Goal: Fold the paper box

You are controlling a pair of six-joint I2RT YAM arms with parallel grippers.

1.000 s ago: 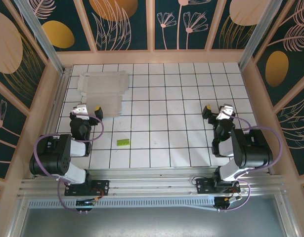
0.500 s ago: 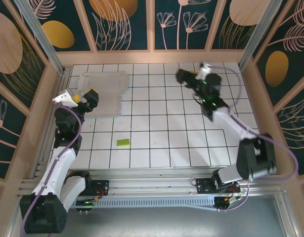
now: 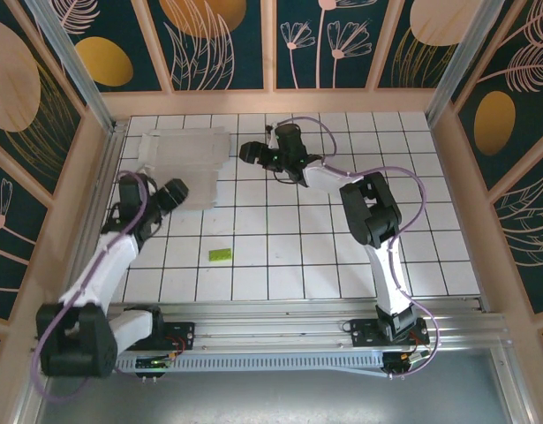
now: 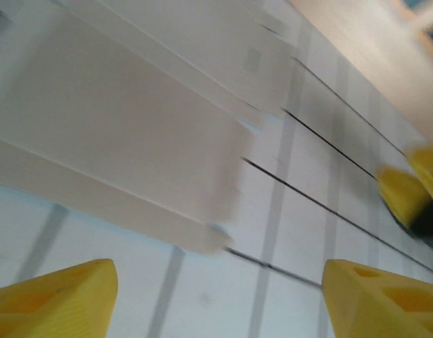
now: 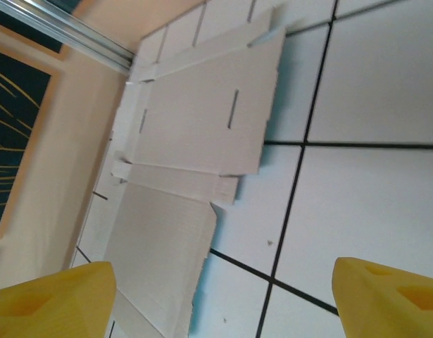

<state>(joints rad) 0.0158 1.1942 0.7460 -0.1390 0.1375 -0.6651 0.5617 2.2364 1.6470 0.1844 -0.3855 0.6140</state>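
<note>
Both hands open by the sheet
Your left hand and right hand gape open; the flat whitish flapped card sheet lies on the white tiled surface, just ahead of both.

White tiled table, dark grid lines, boxed in by pale wooden walls. Lying flat at the far left, close beside the left wall: the paper box, whitish face up, flaps spread across several tiles. Well apart from it, nearer and slightly right: a small green piece, flat on a tile.
</note>
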